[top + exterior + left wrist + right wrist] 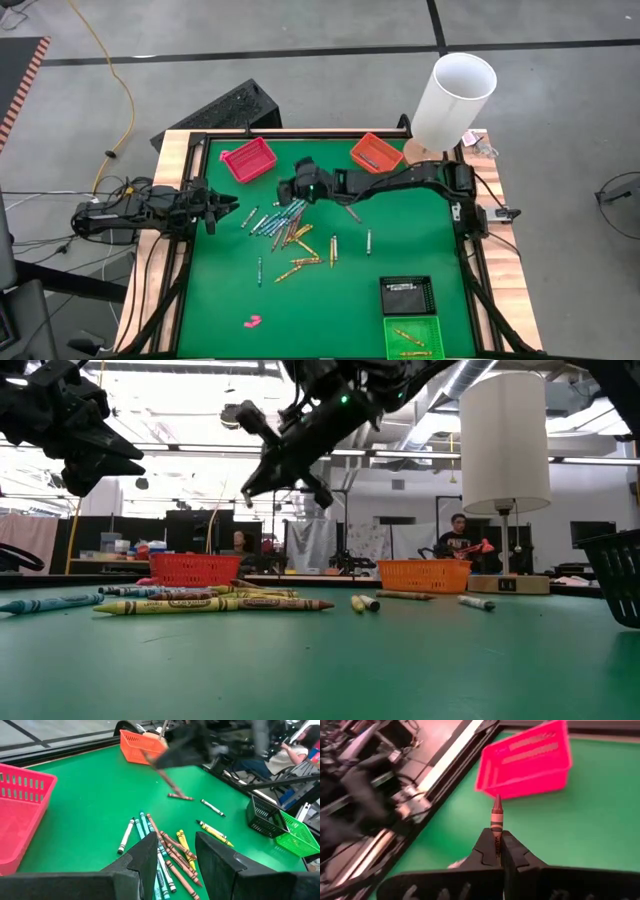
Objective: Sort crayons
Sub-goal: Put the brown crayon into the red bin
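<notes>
Your right gripper (pixel 496 851), frame center, clamps a reddish crayon (pixel 496 820), long axis aimed at the pink tray (pixel 525 762); your left gripper (pixel 177 865) is released.

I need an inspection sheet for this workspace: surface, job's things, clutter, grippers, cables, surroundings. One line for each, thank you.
Surface: green mat in a wooden-edged frame.
Job's things: loose crayons mid-mat; pink tray, orange tray, black tray; green tray holds some crayons.
Clutter: small pink lump on the mat; white cylinder at the far right corner.
Grippers: right gripper shut on a reddish crayon, near the pink tray; left gripper open, at the mat's left edge.
Cables: yellow cable on the floor.
Surroundings: seated people behind the table.
</notes>
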Controlling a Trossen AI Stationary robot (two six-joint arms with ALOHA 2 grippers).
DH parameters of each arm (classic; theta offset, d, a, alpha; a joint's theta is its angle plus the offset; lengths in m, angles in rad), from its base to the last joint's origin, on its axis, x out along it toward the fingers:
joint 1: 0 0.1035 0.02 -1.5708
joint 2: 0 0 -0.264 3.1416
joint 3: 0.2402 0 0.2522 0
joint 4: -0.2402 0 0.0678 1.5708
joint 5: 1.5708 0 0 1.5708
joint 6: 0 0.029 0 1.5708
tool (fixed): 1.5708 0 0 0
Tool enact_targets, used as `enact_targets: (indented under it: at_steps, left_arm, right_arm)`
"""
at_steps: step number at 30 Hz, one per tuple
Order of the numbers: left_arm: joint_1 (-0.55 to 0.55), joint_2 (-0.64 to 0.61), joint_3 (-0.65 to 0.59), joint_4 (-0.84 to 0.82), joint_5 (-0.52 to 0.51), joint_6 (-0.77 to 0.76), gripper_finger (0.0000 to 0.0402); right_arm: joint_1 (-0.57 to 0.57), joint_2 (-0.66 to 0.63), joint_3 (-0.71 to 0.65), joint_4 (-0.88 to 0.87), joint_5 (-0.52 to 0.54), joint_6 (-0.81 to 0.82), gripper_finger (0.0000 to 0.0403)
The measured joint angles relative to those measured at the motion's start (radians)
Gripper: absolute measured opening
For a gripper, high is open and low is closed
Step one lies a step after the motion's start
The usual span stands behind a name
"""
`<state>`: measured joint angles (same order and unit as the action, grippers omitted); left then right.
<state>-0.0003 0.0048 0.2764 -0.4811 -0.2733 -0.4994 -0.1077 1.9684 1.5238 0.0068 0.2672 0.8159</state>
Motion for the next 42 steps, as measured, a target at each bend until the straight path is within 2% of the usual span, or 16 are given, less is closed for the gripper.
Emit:
enact_targets:
  at_steps: [6, 11, 21, 23, 30, 35, 38, 42]
  left_arm:
    - [0.0, 0.0, 0.0, -0.002, -0.003, -0.003, 0.012]
    - [0.0, 0.0, 0.0, -0.011, -0.02, -0.006, 0.012]
    - [0.0, 0.0, 0.0, -0.032, -0.027, -0.02, 0.012]
    - [0.0, 0.0, 0.0, -0.032, -0.028, -0.02, 0.012]
    - [0.0, 0.0, 0.0, -0.038, -0.029, -0.025, 0.012]
    - [0.0, 0.0, 0.0, -0.043, -0.029, -0.028, 0.012]
    - [0.0, 0.0, 0.0, -0.044, -0.029, -0.028, 0.012]
    - [0.0, 0.0, 0.0, -0.044, -0.03, -0.037, 0.012]
  right_arm:
    - [-0.072, 0.092, 0.126, 0.014, -0.025, -0.066, 0.0]
    - [-0.104, 0.258, 0.358, 0.027, -0.055, -0.129, 0.0]
    - [-0.149, 0.572, 0.835, -0.078, -0.062, -0.223, 0.0]
    - [-0.157, 0.582, 0.809, -0.001, -0.062, -0.212, 0.0]
    - [-0.162, 0.608, 0.807, -0.095, -0.033, -0.26, 0.0]
    - [-0.164, 0.605, 0.809, -0.073, 0.013, -0.365, 0.0]
    - [-0.165, 0.602, 0.808, -0.02, 0.002, -0.505, 0.0]
    - [-0.162, 0.596, 0.809, 0.003, -0.051, -0.828, 0.0]
